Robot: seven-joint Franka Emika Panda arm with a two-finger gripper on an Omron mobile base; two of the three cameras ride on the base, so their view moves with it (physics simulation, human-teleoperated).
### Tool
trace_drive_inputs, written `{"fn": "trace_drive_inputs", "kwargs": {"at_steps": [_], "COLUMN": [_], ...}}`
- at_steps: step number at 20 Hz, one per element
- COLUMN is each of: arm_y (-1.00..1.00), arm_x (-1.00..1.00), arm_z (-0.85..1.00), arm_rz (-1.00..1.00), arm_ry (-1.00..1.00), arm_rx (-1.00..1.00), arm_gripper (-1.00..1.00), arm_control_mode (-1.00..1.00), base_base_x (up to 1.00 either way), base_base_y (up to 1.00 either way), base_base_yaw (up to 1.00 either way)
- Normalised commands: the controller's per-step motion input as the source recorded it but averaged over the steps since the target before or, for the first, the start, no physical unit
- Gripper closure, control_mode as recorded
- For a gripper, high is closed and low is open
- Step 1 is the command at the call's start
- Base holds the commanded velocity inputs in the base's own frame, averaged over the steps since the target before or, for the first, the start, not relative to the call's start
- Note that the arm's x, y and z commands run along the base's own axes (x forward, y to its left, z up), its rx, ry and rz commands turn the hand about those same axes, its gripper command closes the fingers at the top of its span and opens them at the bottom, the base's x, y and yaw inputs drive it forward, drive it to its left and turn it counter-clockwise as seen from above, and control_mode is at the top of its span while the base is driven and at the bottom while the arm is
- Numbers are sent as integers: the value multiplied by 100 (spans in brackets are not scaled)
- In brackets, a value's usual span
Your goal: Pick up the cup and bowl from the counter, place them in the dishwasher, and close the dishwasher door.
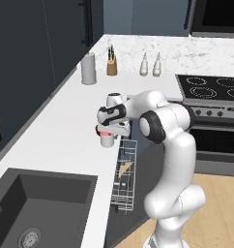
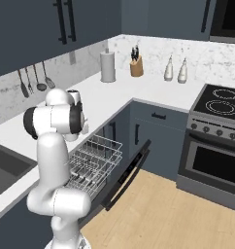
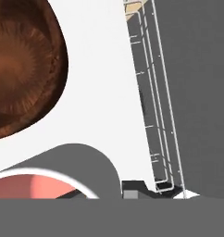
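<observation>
We find the gripper (image 1: 106, 135) closed on the cup (image 1: 107, 140) at the counter (image 1: 65, 131) edge; the bowl (image 3: 21, 69) sits just beside the cup, the pulled-out rack (image 1: 124, 174) below it.

Bowl (image 3: 21, 69) and cup (image 3: 35, 185) cut by frame edges.

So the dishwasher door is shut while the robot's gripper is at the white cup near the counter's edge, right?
Not quite: the dishwasher door hangs open, with the wire rack pulled out, as the right base view shows. The gripper is indeed at the cup near the counter edge.
</observation>
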Motion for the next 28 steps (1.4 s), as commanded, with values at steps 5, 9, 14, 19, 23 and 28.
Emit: {"fn": "trace_drive_inputs", "kwargs": {"at_steps": [5, 9, 14, 19, 23, 28], "arm_y": [-5, -42, -53, -43, -26, -24], "arm_x": [-42, -66, -59, -48, -45, -24], "arm_z": [-1, 15, 46, 42, 22, 1], "arm_rz": [-6, -3, -2, -14, -22, -34], "arm_ry": [0, 0, 0, 0, -1, 0], "arm_rx": [0, 1, 6, 11, 12, 11], "arm_gripper": [100, 100, 100, 100, 100, 100], "arm_control_mode": [-100, -100, -100, -100, -100, -100], "base_base_x": [0, 0, 0, 0, 0, 0], "base_base_y": [0, 0, 0, 0, 0, 0], "base_base_yaw": [0, 0, 0, 0, 0, 0]}}
